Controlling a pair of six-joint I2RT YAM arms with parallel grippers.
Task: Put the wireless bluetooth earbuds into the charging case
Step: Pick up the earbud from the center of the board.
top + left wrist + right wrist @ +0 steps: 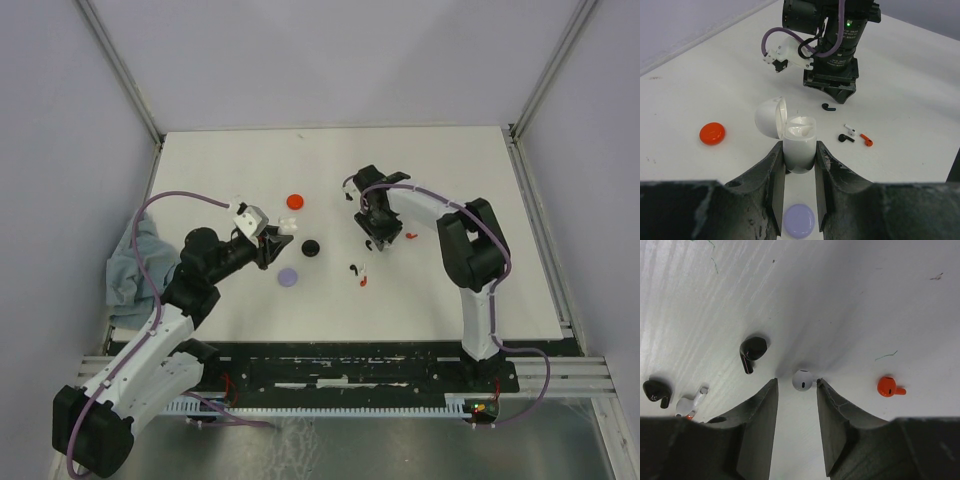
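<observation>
My left gripper [799, 147] is shut on the white charging case [801, 131], held upright with its lid [771, 116] open; it also shows in the top view [283, 232]. My right gripper [796, 381] is open, tips down at the table, with a white earbud [802, 380] lying between the fingertips. A black earbud [752, 351] lies just to its left and a red earbud [888, 387] to its right. Another black earbud [656, 390] and a white earbud [689, 402] lie at the far left. In the left wrist view a red earbud [866, 140] lies beside these two.
A red disc [295, 201], a black disc [311, 247] and a lavender disc [289, 277] lie on the white table near the case. A grey-blue cloth [130, 265] is bunched at the table's left edge. The right arm [832, 60] stands just beyond the case.
</observation>
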